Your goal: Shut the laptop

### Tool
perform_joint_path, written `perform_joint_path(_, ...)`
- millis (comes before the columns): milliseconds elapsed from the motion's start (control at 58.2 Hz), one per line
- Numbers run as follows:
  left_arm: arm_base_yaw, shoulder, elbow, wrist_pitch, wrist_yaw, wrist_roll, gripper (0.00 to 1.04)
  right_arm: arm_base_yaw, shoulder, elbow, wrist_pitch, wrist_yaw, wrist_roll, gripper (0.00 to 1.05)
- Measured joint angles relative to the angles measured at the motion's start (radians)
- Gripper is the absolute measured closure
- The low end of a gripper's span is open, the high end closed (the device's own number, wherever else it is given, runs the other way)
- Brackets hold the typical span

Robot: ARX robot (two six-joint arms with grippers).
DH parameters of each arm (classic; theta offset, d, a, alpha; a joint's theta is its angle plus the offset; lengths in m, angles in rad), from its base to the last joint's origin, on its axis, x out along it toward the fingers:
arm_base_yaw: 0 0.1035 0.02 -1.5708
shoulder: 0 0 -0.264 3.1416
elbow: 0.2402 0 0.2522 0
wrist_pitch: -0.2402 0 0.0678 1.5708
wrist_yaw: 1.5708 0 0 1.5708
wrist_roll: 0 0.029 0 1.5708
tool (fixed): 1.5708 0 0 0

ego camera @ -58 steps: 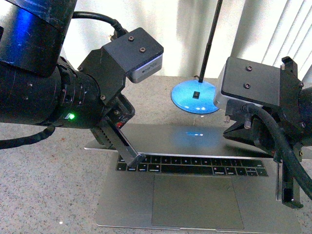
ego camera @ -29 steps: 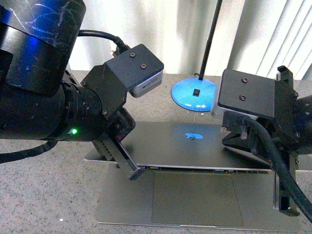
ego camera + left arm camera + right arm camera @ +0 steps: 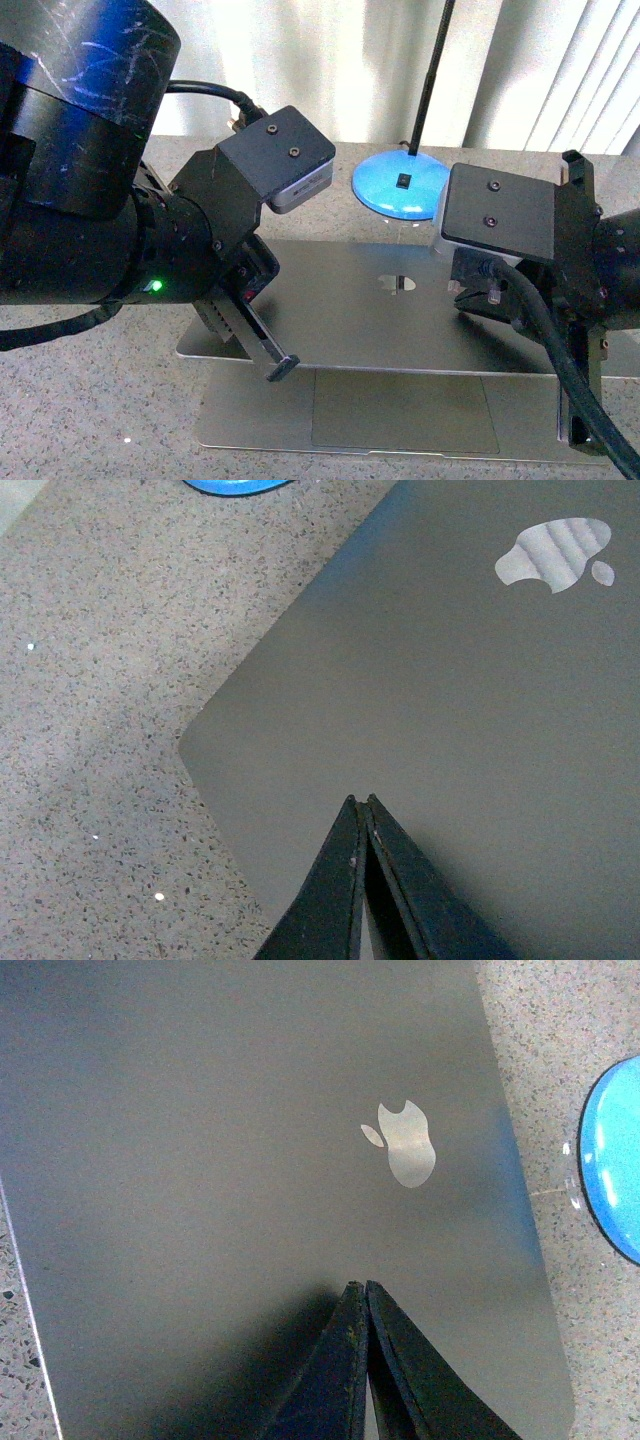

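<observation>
Speckled grey bench [image 3: 100, 400] fills the near ground, and the laptop [image 3: 330, 330] lies on it with its long axis running across me, hinge at the far side. Nearest me the trackpad [image 3: 400, 410] and palm rest are uncovered. The lid hangs low over the keys but is not yet shut.

My left gripper [image 3: 282, 367] sits over the lid's left part, well back from its free front edge. My right gripper [image 3: 470, 297] is about as far back, beside the apple logo [image 3: 397, 284]. The lid lies directly beneath both, so I judge what remains is a short push straight down, and neither arm has the better leverage.

Both pairs of jaws are clenched tip to tip, grasping nothing. I cannot confirm that they touch the lid.

Beyond stands a blue lamp base [image 3: 400, 185], then pale blinds [image 3: 560, 80].
</observation>
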Motion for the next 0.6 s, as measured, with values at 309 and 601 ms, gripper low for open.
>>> perform_joint_path(309, 0.002, 0.014, -0.026, 0.022, 0.013, -0.011, 1.01, 0.003, 0.037, -0.031, 0.038, 0.007, -0.01, 1.02)
perform_joint_path(601, 0.002, 0.067, -0.076, 0.092, 0.021, -0.05, 1.01, 0.008, 0.068, -0.059, 0.078, 0.011, -0.007, 1.02)
